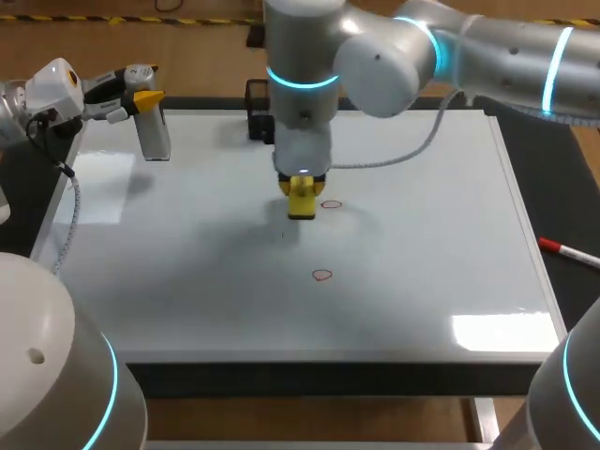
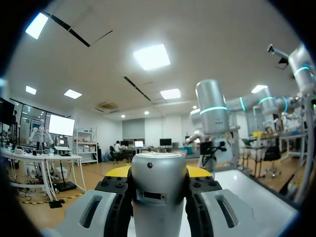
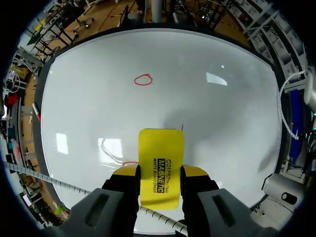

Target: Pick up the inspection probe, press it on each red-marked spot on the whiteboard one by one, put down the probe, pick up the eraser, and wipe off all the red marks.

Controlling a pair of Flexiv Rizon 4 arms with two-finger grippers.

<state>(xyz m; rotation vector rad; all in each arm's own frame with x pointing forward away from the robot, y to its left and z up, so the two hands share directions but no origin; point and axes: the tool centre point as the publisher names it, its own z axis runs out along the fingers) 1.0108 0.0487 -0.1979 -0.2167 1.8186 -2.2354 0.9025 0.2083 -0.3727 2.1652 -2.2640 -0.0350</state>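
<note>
Whiteboard [image 1: 422,281] lies flat on the table [image 1: 574,206] and covers most of it. From the far right corner comes the right arm [image 1: 394,56]; it reaches past the middle, w/ its wrist pointing straight down at the board. At the far left corner is the left arm [image 1: 47,89], well apart from the other one.

The right end effector [image 3: 160,173] is closed to approx. the width of the eraser [image 3: 161,148]. Both fingers press on its yellow body from two sides, and its front end sticks out ahead of the fingertips, toward the board. Whether it touches the surface, cannot tell.

The left end effector [image 2: 158,173] is clamped on the probe [image 1: 155,131], a silver-grey cylinder, w/ fingers on both sides of it. The probe hangs under the end effector, lower end over the board's far left corner; contact w/ the board is not clear.

Two small red ovals are on the board. The first red mark [image 1: 331,203] is just beside the right end effector, partly under the eraser in the wrist view. The second red mark [image 3: 143,80] is well ahead of that end effector. Far to the side of it, off the board's edge, a red-and-white marker pen [image 1: 567,250] lies on the table.
</note>
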